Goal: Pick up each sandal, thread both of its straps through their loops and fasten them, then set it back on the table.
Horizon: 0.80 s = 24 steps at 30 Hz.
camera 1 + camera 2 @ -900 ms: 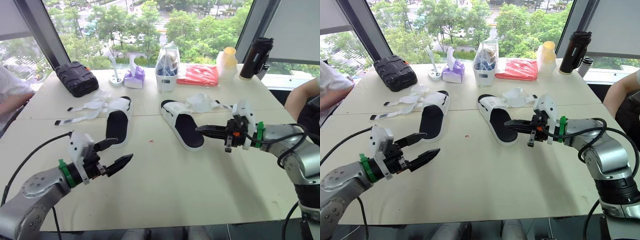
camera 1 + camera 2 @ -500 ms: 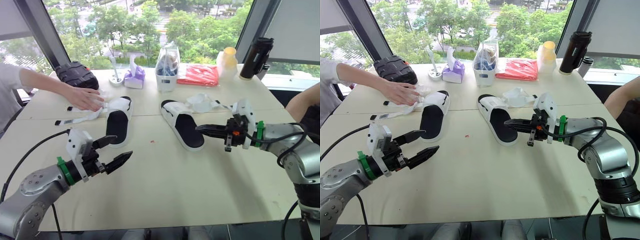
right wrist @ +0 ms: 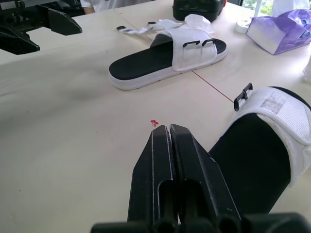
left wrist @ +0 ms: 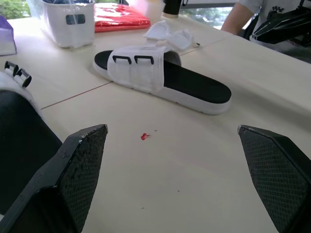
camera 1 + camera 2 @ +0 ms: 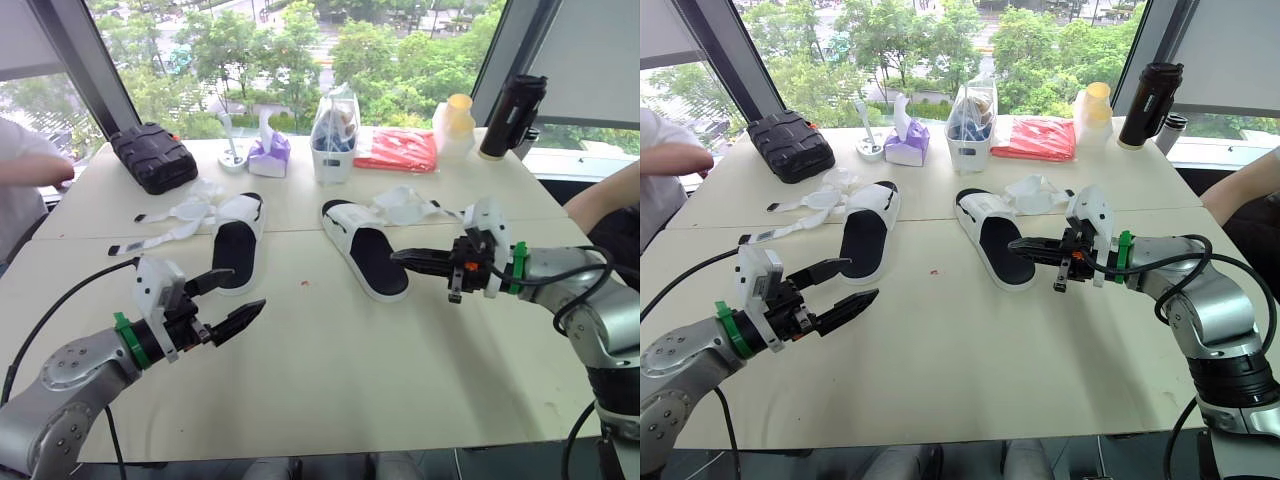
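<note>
Two white sandals with black footbeds lie on the table. The left sandal (image 5: 235, 250) has its straps (image 5: 165, 215) spread loose to its left. The right sandal (image 5: 365, 250) has its straps (image 5: 405, 205) lying loose beside it. My left gripper (image 5: 245, 290) hovers open above the table, just short of the left sandal's heel and holding nothing. My right gripper (image 5: 393, 256) is shut and empty, its tip over the right sandal's outer edge. The left wrist view shows the right sandal (image 4: 165, 77) ahead between the spread fingers (image 4: 73, 179). The right wrist view has the left sandal (image 3: 165, 58) beyond the closed fingers (image 3: 170, 145).
Along the far edge stand a black case (image 5: 152, 155), a purple tissue pack (image 5: 268, 155), a white basket (image 5: 335, 135), a red packet (image 5: 397, 150), a pale bottle (image 5: 455, 125) and a black flask (image 5: 512, 115). A person's arm (image 5: 30, 165) is at far left, another person's arm (image 5: 600, 200) at right.
A person's hand reached onto the left sandal's loose straps half a second ago and has drawn back to the left. Both grippers have hardly moved.
</note>
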Motion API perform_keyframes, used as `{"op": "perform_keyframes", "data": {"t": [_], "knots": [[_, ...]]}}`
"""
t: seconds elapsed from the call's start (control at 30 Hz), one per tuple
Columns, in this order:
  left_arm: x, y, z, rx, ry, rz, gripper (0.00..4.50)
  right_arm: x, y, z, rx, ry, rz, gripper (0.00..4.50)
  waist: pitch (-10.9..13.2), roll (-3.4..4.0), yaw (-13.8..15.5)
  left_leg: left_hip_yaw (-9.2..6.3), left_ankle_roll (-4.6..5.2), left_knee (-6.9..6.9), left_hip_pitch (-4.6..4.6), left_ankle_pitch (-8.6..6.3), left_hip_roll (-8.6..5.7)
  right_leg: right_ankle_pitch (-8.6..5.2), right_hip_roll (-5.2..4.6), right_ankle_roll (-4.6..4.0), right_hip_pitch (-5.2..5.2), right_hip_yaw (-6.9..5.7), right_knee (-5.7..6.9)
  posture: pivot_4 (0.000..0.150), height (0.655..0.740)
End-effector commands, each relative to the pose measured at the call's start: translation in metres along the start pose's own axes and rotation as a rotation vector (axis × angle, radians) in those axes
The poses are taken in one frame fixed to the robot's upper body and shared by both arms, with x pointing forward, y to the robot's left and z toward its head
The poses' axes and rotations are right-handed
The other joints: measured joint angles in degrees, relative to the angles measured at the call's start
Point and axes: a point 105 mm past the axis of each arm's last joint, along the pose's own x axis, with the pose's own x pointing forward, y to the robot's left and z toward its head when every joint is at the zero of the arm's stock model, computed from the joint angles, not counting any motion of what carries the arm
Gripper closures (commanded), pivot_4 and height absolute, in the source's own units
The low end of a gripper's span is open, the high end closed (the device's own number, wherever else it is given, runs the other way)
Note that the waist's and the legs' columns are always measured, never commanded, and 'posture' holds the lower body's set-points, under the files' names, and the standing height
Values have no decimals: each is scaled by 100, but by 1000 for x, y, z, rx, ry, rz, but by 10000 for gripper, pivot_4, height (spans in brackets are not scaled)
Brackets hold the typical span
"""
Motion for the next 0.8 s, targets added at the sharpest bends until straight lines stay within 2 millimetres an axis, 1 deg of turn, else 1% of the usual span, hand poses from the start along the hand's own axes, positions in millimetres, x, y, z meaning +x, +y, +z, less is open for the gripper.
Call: {"op": "perform_keyframes", "data": {"t": [0.03,0.4,0.5,0.6,0.7,0.8], "knots": [[0,-5,7,15,-26,-12,356,0,2,12,-43,-28,6,45000,0,0,0,0,0,0,0,0,0,0,0,0,0,0,0,1500,7400],[-1,-7,6,9,-22,-15,356,-1,2,12,-48,-30,-1,45000,0,0,0,0,0,0,0,0,0,0,0,0,0,0,0,1500,7400],[-1,-6,5,9,-19,-13,356,-1,-1,13,-66,-37,-25,45000,0,0,-1,0,0,0,0,0,0,0,0,0,0,0,0,1500,7400],[-2,-5,5,21,-13,-6,356,2,-9,14,-111,-42,-82,45000,0,0,-2,0,-1,0,0,0,0,0,0,0,0,0,1,1500,7400],[-3,2,6,51,-15,27,0,9,-27,10,-237,1,-217,37598,0,0,-14,3,-3,0,3,2,0,0,0,0,-1,1,4,1500,7400],[-3,6,6,74,-14,44,0,15,-33,5,-325,35,-258,24096,0,0,-8,6,-9,0,2,5,0,0,1,0,-6,4,8,1500,7400]]}}
